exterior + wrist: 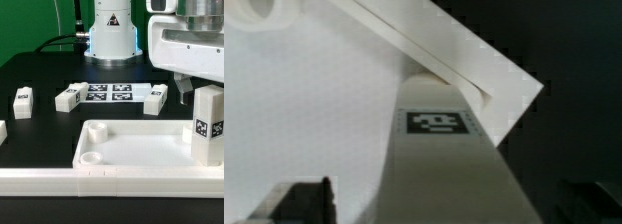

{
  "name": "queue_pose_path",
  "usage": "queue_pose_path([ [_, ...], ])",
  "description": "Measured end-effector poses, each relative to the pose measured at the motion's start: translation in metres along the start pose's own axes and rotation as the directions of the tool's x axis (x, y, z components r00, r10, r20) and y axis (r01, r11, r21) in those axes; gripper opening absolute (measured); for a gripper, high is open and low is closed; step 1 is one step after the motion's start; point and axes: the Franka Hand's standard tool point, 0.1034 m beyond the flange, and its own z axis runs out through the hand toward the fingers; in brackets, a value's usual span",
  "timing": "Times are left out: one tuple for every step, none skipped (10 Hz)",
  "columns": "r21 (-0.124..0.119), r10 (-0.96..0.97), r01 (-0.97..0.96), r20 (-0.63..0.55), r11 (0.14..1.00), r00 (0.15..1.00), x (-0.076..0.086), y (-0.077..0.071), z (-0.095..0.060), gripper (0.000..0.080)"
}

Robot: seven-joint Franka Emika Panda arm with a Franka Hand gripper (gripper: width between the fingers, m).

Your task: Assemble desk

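The white desk top lies tray side up at the front of the table. One leg stands upright at its corner on the exterior view's right, with a tag on its side. My gripper is over that leg's upper end, one dark finger showing beside it. In the wrist view the leg runs between my fingers, with a gap on the side that shows, so the gripper is open. The desk top's floor and rim lie beyond.
Three loose legs lie on the black table beside the marker board. Another white part is cut off at the left edge. A long low white rail runs along the front. The robot base stands behind.
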Motion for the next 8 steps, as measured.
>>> queue_pose_path([
  [0.001, -0.119, 0.119, 0.001, 0.993, 0.993, -0.0018, -0.0012, -0.0005, 0.0641],
  [0.002, -0.222, 0.222, 0.002, 0.975, 0.975, -0.0039, -0.0023, -0.0004, 0.0648],
  [0.003, -0.318, 0.318, 0.003, 0.948, 0.948, -0.0060, -0.0032, -0.0002, 0.0648],
  [0.004, -0.420, 0.420, 0.003, 0.907, 0.907, -0.0060, -0.0033, -0.0002, 0.0649],
  [0.004, -0.476, 0.476, 0.002, 0.879, 0.879, -0.0059, -0.0032, -0.0001, 0.0649],
  [0.003, -0.548, 0.548, 0.003, 0.836, 0.836, -0.0055, -0.0027, 0.0005, 0.0649],
  [0.003, -0.605, 0.605, 0.003, 0.797, 0.797, -0.0053, -0.0025, 0.0007, 0.0649],
  [0.003, -0.669, 0.669, 0.002, 0.744, 0.744, -0.0049, -0.0022, 0.0008, 0.0649],
])
